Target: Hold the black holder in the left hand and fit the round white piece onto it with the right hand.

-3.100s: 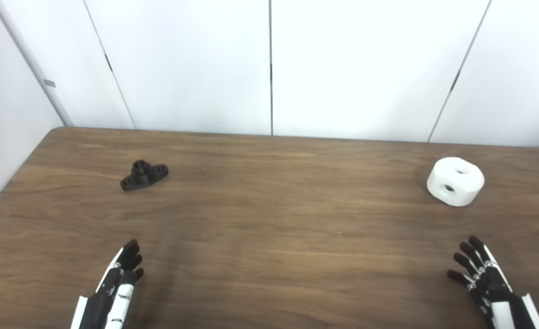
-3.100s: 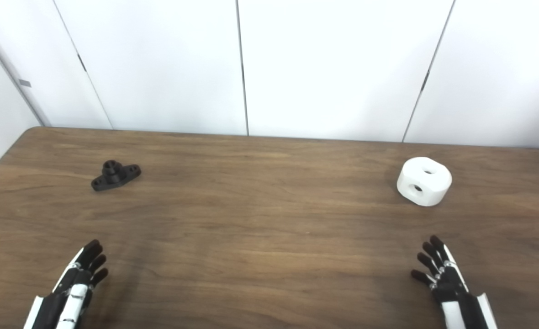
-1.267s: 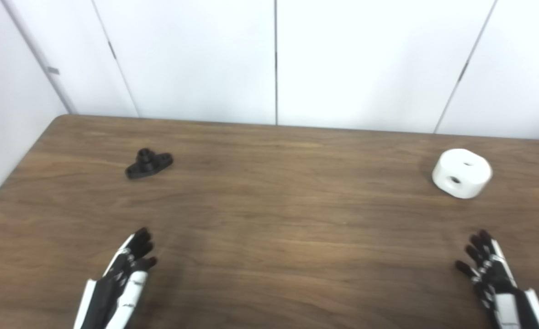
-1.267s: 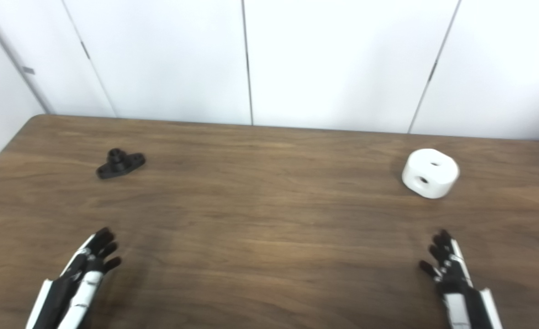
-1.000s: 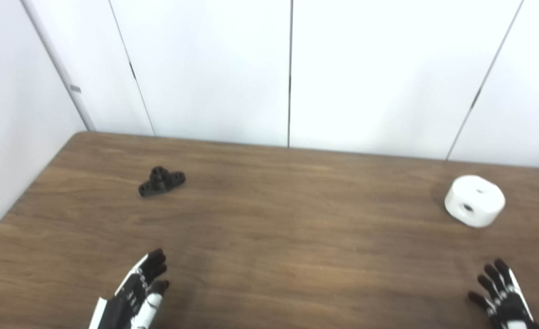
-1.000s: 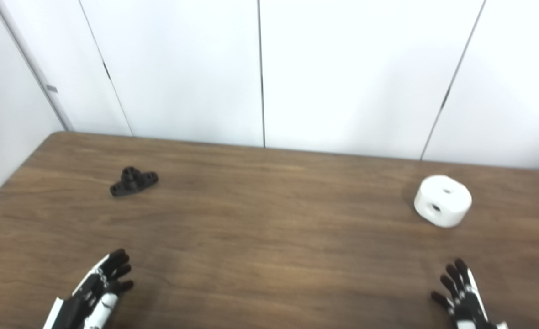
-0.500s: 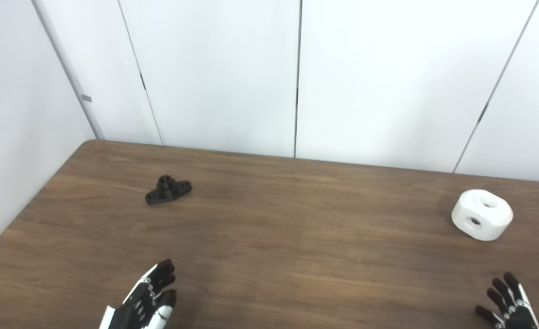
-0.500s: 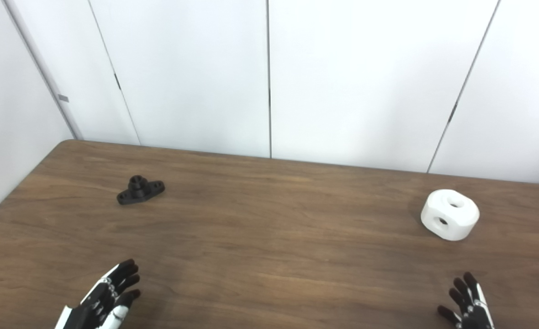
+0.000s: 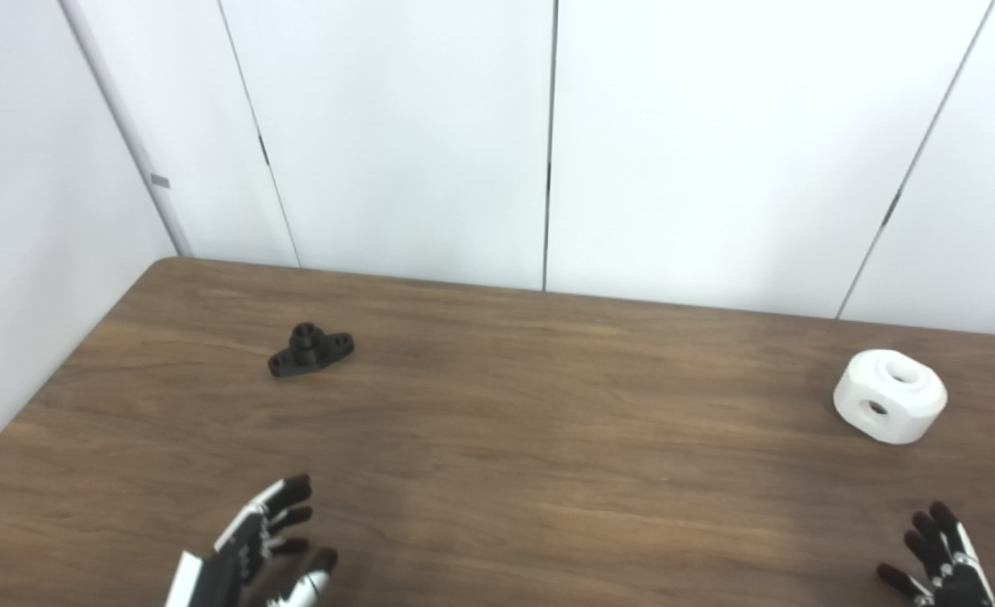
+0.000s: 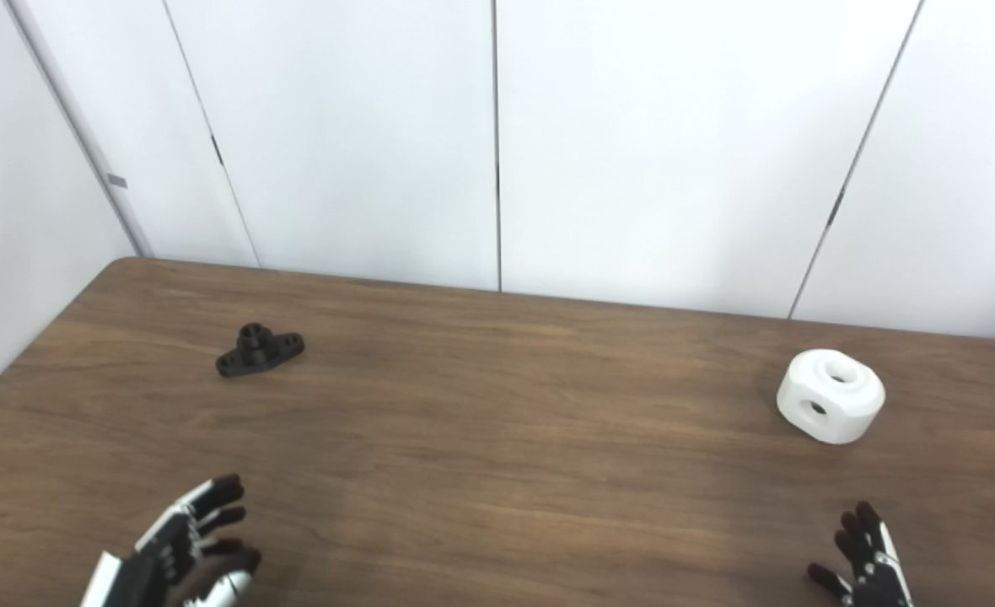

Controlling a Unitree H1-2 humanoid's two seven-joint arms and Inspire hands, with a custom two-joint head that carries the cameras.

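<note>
- White wall panels (image 9: pixel 405 135) with thin dark vertical seams stand behind the far edge of a brown wood-grain table (image 9: pixel 497 438), which fills the lower half of both head views.
- On the far left part of the table lies a small black plastic holder (image 9: pixel 310 350): a flat base with a hole at each end and a short round collar standing up from its middle. It rests flat on the wood, its long axis running slantwise, with nothing touching it.
- On the right side of the table, a little nearer than the holder, sits a round white plastic piece (image 9: pixel 890 396), a thick puck with a hole in its top face and another in the side facing the camera. It too sits alone on the wood, well apart from the holder.
- The black-and-white left hand (image 9: pixel 257 556) comes in at the near left edge. Its fingers (image 9: pixel 291 502) are spread apart and point toward the far right, the thumb set out to the side; it grips nothing. The holder lies well beyond it, on the far side.
- The right hand (image 10: pixel 864 561) shows only partly at the near right edge, cut by the picture's bottom. Its visible fingers (image 10: pixel 868 518) are splayed and point away, holding nothing. The white piece lies beyond it, clear of the fingertips.
- Both parts rest untouched on the table.
</note>
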